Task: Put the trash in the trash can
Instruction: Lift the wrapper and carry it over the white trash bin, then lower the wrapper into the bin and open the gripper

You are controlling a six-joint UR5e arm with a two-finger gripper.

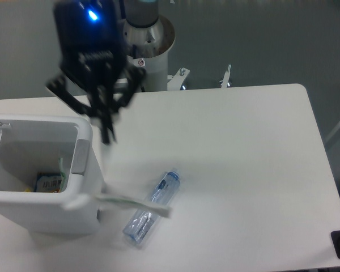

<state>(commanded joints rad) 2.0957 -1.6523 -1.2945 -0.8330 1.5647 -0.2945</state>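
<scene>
Black two-finger gripper (107,133) grasping flat translucent white pouch (130,202) nr white boxy bin (84,136); clear bluish bottle (152,207) still on table, right of bin.

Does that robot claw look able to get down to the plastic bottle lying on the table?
Probably yes. The bottle lies in the open beside the trash can, though a pale pouch crosses it.

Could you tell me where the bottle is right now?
The bottle lies on the table just right of the bin, its middle behind the pale pouch.
</scene>
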